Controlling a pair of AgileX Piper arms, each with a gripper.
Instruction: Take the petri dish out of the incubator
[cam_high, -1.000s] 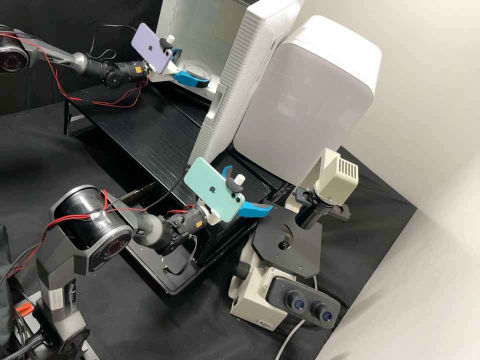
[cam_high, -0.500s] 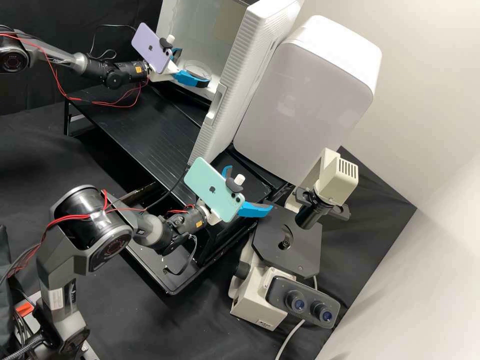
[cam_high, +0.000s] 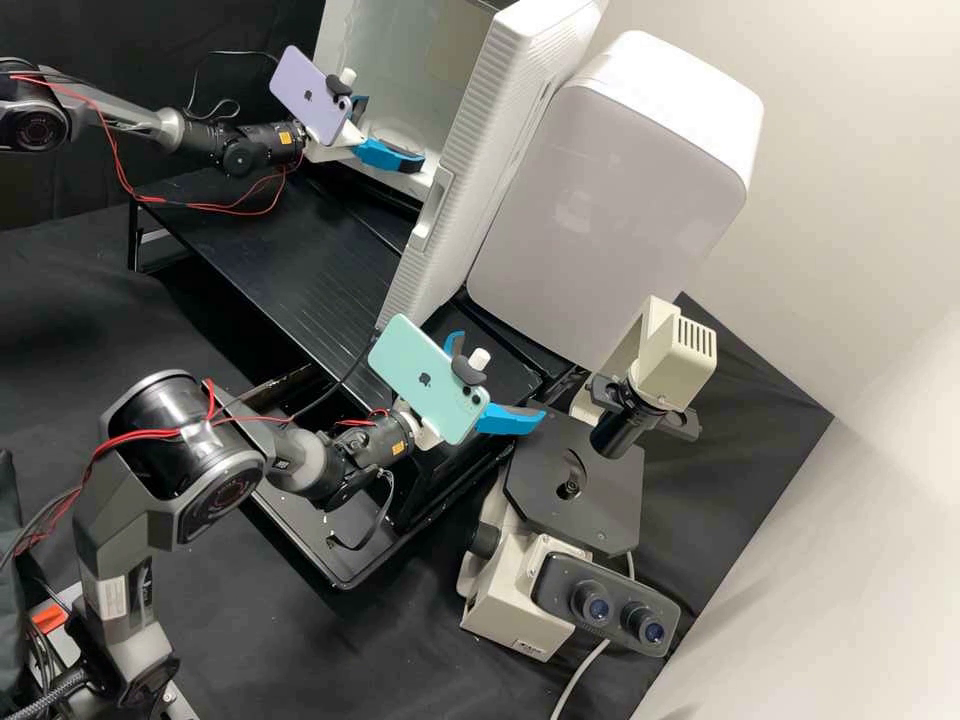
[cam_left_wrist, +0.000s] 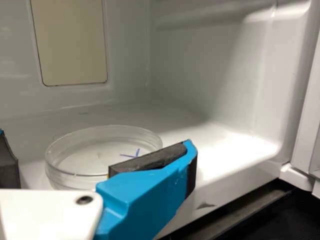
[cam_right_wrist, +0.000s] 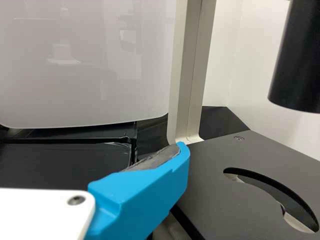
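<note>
As petri dish (cam_left_wrist: 85, 145) sits in incubator (cam_left_wrist: 225, 100), left pincer (cam_left_wrist: 97, 157) edged deeper.

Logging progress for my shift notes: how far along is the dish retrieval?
Done: the incubator door is open. In hand: the left claw sits open astride the petri dish on the incubator floor. Left: gripping it and drawing it out.

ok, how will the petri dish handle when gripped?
Petri dish looks thin, clear plastic: probably light and stiff, but may crack or pop out under a hard squeeze. Smooth round wall on a smooth incubator floor: likely slides if nudged.
</note>
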